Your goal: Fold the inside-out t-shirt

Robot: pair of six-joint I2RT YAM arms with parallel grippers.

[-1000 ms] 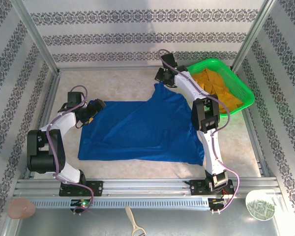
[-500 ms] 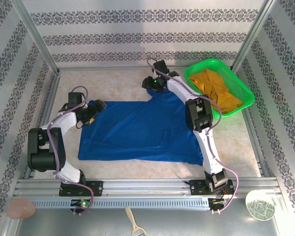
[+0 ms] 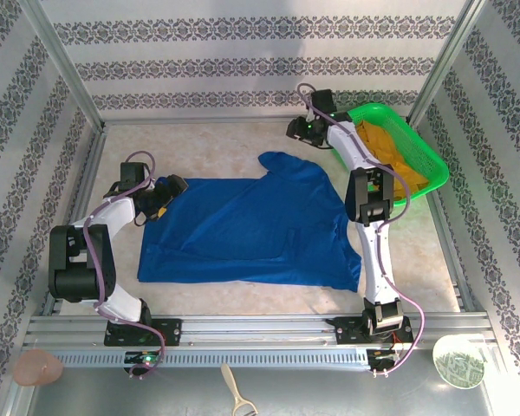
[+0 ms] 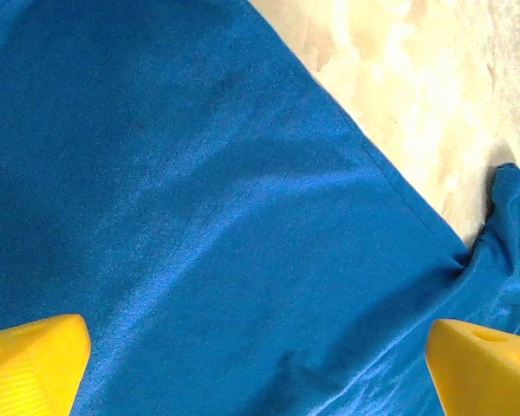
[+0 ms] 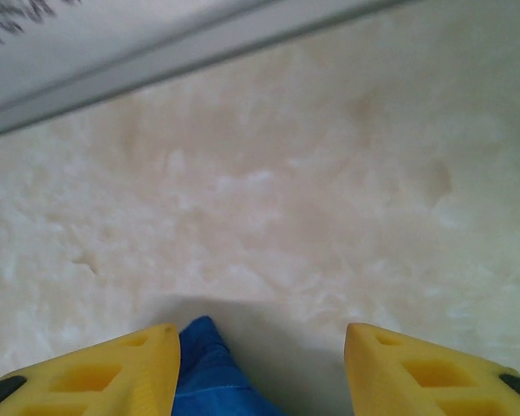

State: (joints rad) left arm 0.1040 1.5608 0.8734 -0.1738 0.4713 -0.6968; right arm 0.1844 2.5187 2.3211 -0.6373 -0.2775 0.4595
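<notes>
Left gripper (image 3: 167,185) stood wide apart at the far-left corner of the blue t-shirt (image 3: 251,230) on the table (image 3: 217,143) from above, right gripper (image 3: 296,130) beyond its far edge; left wrist showed blue cloth between spread fingers (image 4: 35,364); right wrist, parted fingers (image 5: 113,364) over table, a shirt tip beside one.

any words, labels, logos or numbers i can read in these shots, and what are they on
None can be read.
blue t-shirt: plain cloth on the side facing up, no lettering visible.
green basket: no label visible.
wall covering: a repeating ornamental pattern, not writing.
dark marks at the top left of the right wrist view: too blurred to read.
</notes>
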